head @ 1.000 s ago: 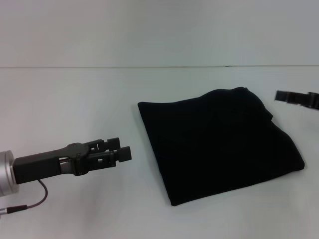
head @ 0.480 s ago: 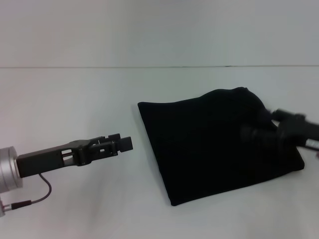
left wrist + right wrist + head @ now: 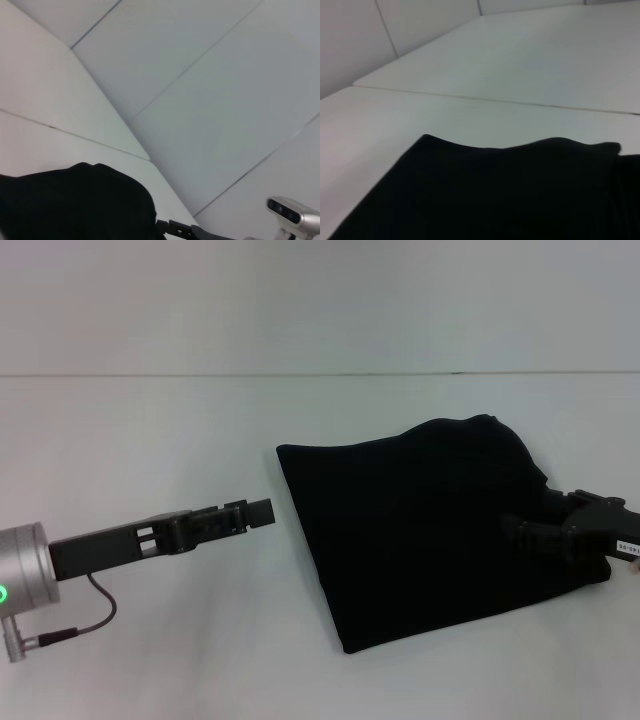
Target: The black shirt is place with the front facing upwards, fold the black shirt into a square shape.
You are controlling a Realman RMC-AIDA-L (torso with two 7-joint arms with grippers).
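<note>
Head view: black shirt (image 3: 440, 530), folded to rough 4-sided bundle, plain side up, lies on white worktop (image 3: 150, 440), right of centre. Left gripper (image 3: 255, 513) above the worktop just beside shirt's left edge, not touching; jaws state: cannot tell. Right gripper (image 3: 525, 533) over shirt's right part, near its right edge; jaws open.

Left wrist view: shirt (image 3: 75, 200) as a black mound at the frame edge; right gripper's body (image 3: 187, 231) just beside it.

Right wrist view: shirt (image 3: 495, 195) fills the near field, worktop (image 3: 470, 75) beyond. Own jaws not shown.
</note>
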